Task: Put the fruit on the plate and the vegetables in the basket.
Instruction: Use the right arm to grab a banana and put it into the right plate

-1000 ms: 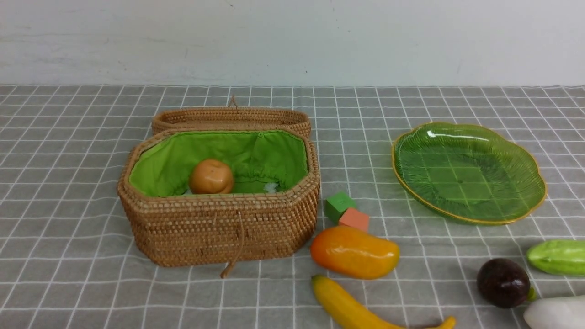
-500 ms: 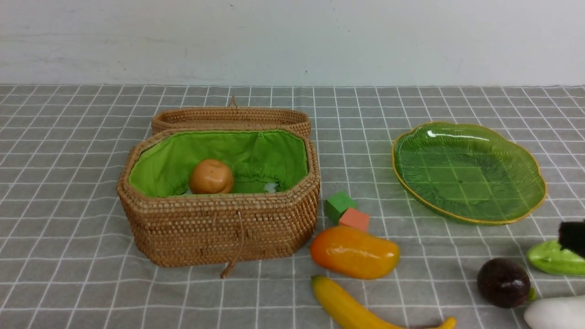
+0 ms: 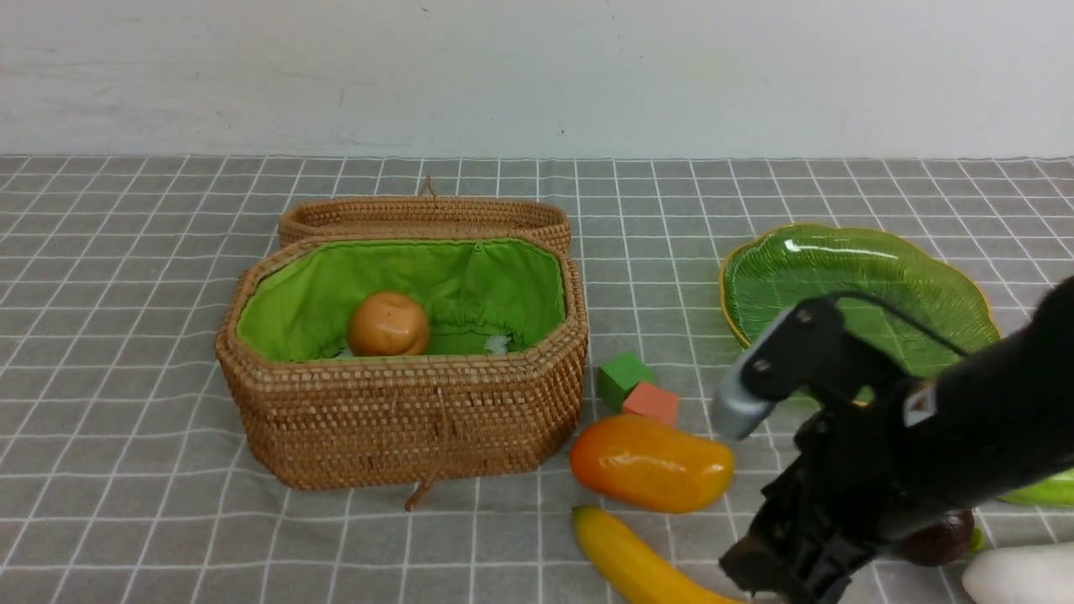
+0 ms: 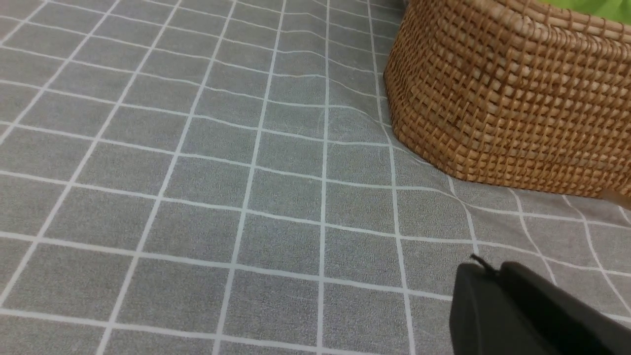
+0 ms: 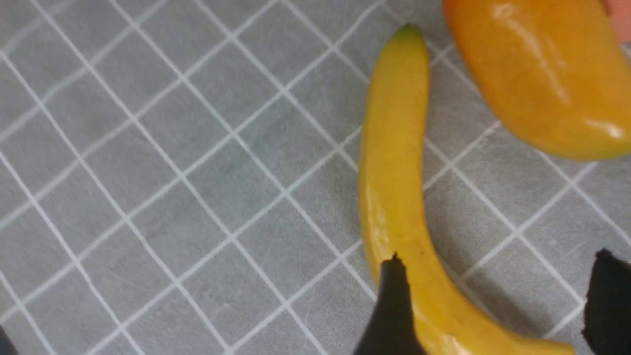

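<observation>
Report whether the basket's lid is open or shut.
Open: the lid lies back behind the basket, baring its green lining and a potato inside.

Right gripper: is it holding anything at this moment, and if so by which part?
Nothing is held. The right gripper has its jaws open, straddling the banana near one end, but they are not closed on it.

My right arm: bulky, matte black. Black bracket on it, two small screws, grey rounded tip. Thin black cable arcs over top. Small white label, reddish mark. I see right fingers black, tapered. Left gripper: black, smooth, rounded, seam down middle.
</observation>
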`<action>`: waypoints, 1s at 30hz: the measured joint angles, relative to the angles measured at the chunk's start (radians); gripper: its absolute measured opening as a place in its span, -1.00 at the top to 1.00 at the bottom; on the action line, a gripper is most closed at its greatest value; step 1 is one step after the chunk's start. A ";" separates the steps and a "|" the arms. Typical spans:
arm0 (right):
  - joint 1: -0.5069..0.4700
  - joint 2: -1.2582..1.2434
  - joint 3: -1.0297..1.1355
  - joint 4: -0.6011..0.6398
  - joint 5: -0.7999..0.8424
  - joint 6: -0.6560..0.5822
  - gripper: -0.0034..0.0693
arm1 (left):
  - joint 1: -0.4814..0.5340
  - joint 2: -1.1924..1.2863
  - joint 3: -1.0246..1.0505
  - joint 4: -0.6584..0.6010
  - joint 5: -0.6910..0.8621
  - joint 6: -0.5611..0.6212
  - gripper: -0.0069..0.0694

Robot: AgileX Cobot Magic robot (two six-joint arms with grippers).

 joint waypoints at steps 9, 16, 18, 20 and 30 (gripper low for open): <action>0.062 0.303 -0.023 -0.118 -0.046 0.056 -0.63 | 0.000 0.000 0.000 0.001 0.000 0.000 0.67; 0.065 0.287 -0.098 -0.032 0.136 0.050 0.04 | 0.000 0.000 0.000 0.001 0.000 0.000 0.66; 0.065 0.261 -0.130 0.006 0.191 0.032 0.04 | 0.000 0.000 0.000 0.001 0.000 0.000 0.66; 0.065 0.149 -0.242 0.180 0.338 -0.047 0.04 | 0.000 0.000 0.000 0.001 0.000 0.000 0.66; -0.161 0.033 -0.475 0.242 0.258 0.193 0.04 | 0.000 0.000 0.000 0.001 0.000 0.000 0.63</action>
